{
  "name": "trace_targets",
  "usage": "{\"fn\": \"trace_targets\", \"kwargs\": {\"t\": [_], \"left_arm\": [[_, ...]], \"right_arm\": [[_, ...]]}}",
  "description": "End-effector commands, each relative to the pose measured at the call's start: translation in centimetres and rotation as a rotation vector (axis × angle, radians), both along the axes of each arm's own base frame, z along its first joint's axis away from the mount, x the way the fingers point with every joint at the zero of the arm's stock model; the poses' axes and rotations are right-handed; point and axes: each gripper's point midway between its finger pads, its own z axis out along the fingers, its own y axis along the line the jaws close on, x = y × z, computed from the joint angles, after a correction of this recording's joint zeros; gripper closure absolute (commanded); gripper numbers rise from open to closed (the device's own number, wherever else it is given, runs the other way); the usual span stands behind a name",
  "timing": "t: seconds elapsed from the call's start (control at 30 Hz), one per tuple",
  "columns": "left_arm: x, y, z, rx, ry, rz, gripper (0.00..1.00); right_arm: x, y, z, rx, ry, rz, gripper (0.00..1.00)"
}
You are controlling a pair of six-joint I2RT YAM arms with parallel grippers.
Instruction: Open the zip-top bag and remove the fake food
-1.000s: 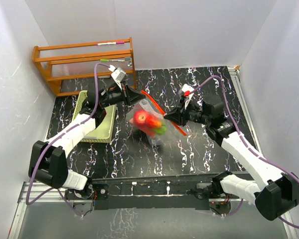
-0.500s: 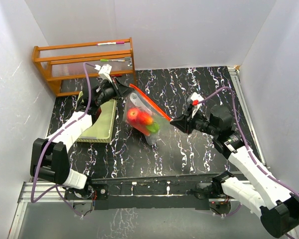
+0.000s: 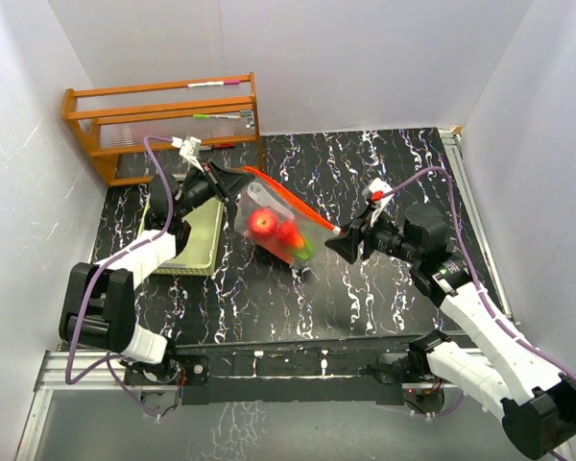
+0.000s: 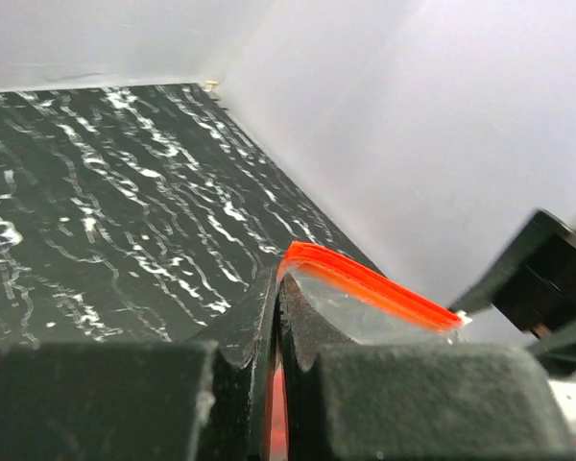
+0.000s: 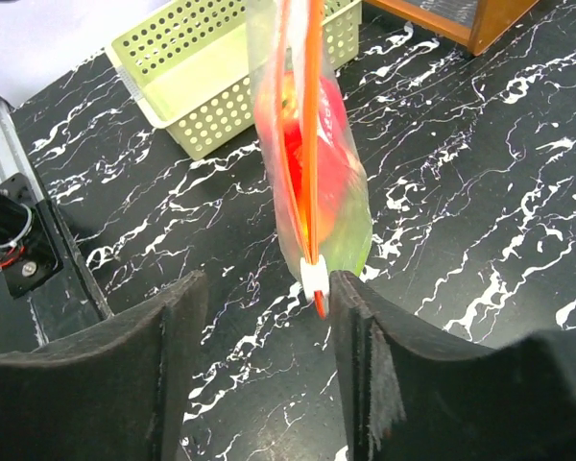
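Note:
The zip-top bag (image 3: 278, 223) hangs in mid-air, its red zip strip (image 3: 288, 197) stretched between the two grippers. Red and green fake food (image 3: 276, 230) sits inside it. My left gripper (image 3: 232, 179) is shut on the bag's left top corner; in the left wrist view the jaws pinch the clear plastic and red strip (image 4: 365, 283). My right gripper (image 3: 338, 240) is open; in the right wrist view the white slider (image 5: 313, 277) at the strip's end (image 5: 310, 144) lies just beside the right finger (image 5: 360, 327), with fake food (image 5: 312, 163) showing through the bag.
A pale green slotted basket (image 3: 204, 240) lies at the left, also in the right wrist view (image 5: 187, 82). An orange wooden rack (image 3: 163, 120) stands at the back left. White walls close in the black marbled table (image 3: 394, 173).
My left gripper has drawn back to the left with the bag's corner, stretching the strip. My right gripper has let go and now stands open at the slider end.

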Motion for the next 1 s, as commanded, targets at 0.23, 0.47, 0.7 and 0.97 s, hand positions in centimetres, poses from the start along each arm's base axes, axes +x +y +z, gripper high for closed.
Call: {"fn": "trace_targets", "kwargs": {"t": [0.23,0.47,0.7,0.97], "left_arm": [[-6.0,-2.4,2.0,-0.159,-0.183,-0.298,1.0],[-7.3,-3.2,1.5,-0.117,-0.194,-0.359,1.0],[-7.9,-3.9,0.7,-0.1,-0.186,-0.379,1.0],[-7.7,-4.1,0.7,-0.101,-0.184,-0.372,1.0]], "right_arm": [[3.1,0.3,3.7,0.05,-0.075,-0.078,0.37],[4.4,0.5,4.9,0.077,-0.082,-0.108,0.51],[4.7,2.0,4.4,0.113,-0.047,-0.046,0.7],[4.5,2.3,3.4,0.117,-0.022,-0.027,0.75]]}}
